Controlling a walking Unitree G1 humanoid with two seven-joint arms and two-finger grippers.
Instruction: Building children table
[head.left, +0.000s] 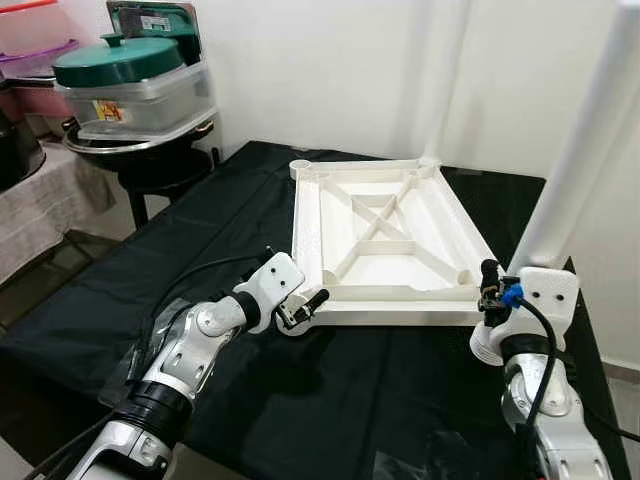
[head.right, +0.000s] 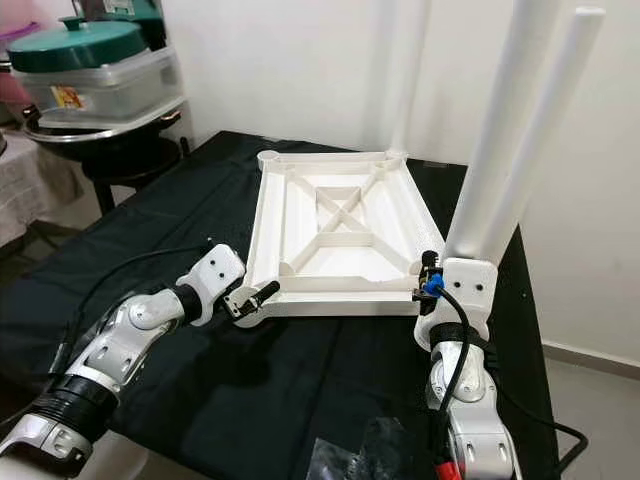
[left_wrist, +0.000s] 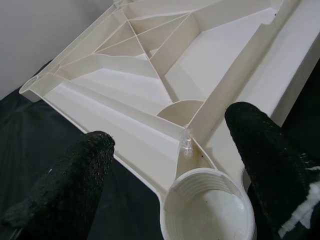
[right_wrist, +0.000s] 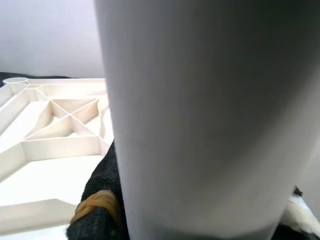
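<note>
The white table top (head.left: 385, 240) lies upside down near the back right corner of the black table (head.left: 120, 290), the left gripper (head.left: 303, 308) released around its near left leg hole (left_wrist: 207, 210), the right gripper (head.right: 432, 285) grasping a white leg (head.right: 500, 150) upright.

Silver arms (head.left: 190, 360), white wrist housings (head.left: 272, 280) (black cables looping), black jaws.

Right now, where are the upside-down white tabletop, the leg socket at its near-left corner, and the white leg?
tabletop (head.left: 385, 225), left eye view, central cross rib.
leg socket (left_wrist: 209, 211), left wrist view, inside.
white leg (head.right: 500, 150), right eye view, mid-shaft.
</note>
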